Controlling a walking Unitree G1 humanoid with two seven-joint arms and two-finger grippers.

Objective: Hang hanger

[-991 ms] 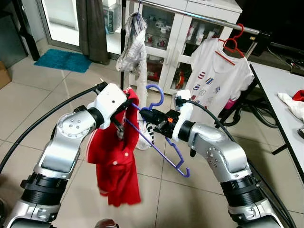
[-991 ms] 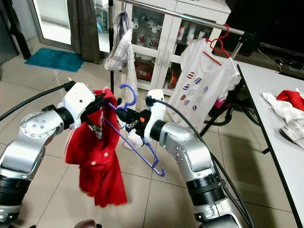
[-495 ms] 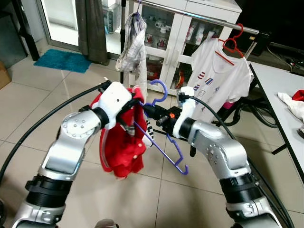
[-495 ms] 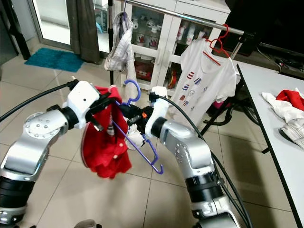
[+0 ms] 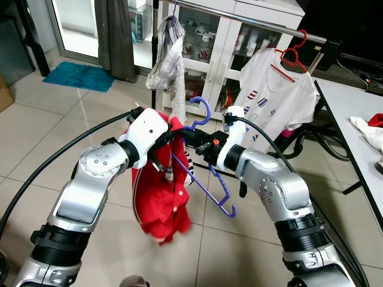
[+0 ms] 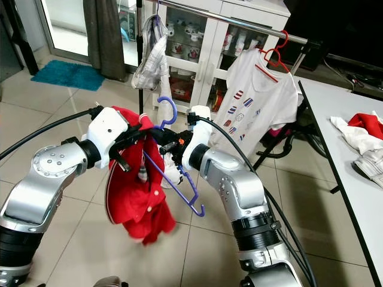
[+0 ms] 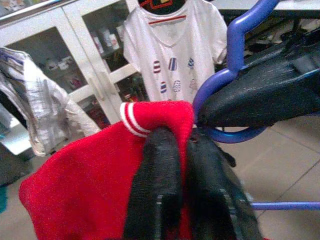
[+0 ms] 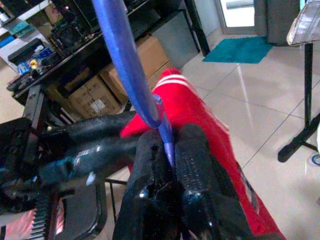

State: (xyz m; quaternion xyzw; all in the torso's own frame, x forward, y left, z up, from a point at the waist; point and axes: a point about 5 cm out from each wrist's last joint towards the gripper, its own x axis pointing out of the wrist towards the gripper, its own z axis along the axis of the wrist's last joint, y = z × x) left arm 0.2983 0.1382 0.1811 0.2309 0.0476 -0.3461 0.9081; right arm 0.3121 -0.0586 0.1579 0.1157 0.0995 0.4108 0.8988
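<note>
Mid-frame in the head views: blue hanger pinched at its neck by the right gripper, hook up, far arm slanting toward lower right. Red shirt clamped at its striped collar by the left gripper, just left of the hanger neck, hanging low. Clothes rail along the upper frame, white T-shirt on a red hanger. Boxes under a dark shelf in the right wrist view.
</note>
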